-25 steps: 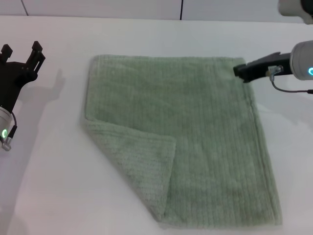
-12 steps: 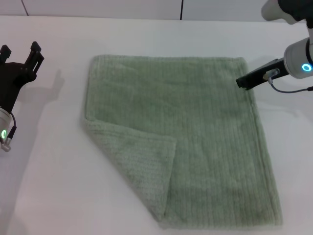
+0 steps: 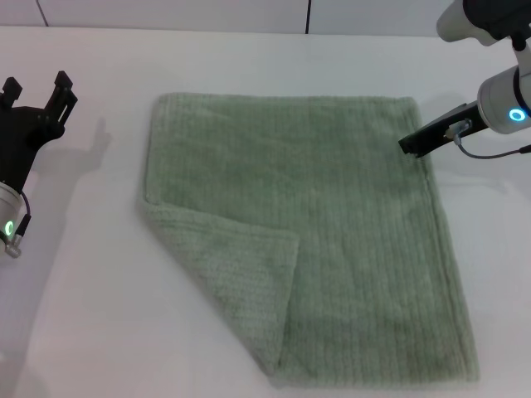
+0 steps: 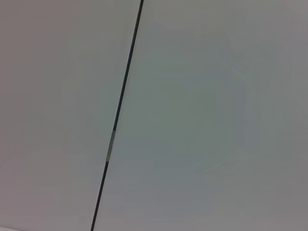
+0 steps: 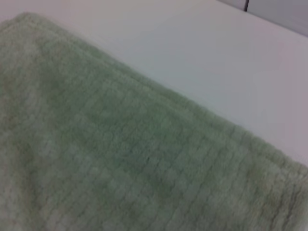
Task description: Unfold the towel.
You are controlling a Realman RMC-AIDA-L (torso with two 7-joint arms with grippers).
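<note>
The pale sage-green towel [image 3: 332, 215] lies spread flat on the white table [image 3: 75, 298]. Its near left corner [image 3: 241, 282] is folded over onto the top, fuzzy underside up. My right gripper [image 3: 408, 145] hovers at the towel's right edge, just below the far right corner, and holds nothing that I can see. The right wrist view shows the ribbed towel [image 5: 120, 159] close up, with its edge against the table. My left gripper [image 3: 36, 83] is parked at the far left of the table, open and empty, well clear of the towel.
The white table [image 5: 202, 53] extends all round the towel. A pale back wall with a dark vertical seam [image 3: 308, 16] stands behind; the left wrist view shows only this wall and seam [image 4: 118, 125].
My right gripper has come down a little near the towel's far right corner. The towel and the left arm have not moved.
</note>
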